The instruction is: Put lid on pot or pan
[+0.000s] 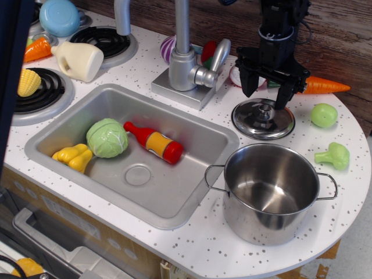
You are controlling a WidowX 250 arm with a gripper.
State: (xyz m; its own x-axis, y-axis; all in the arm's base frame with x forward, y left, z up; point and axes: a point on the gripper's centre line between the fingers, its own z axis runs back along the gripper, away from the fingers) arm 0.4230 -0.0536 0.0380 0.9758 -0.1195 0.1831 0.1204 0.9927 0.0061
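The shiny steel lid with a small centre knob lies flat on the white counter, right of the sink. My black gripper hangs directly above the lid's knob, open, with one finger on either side of it and nothing held. The large steel pot with two wire loop handles stands open and empty on the counter in front of the lid, near the front right edge.
The grey sink basin holds a cabbage, a red bottle and a yellow pepper. The faucet stands left of the gripper. A carrot, a green fruit and broccoli lie to the right.
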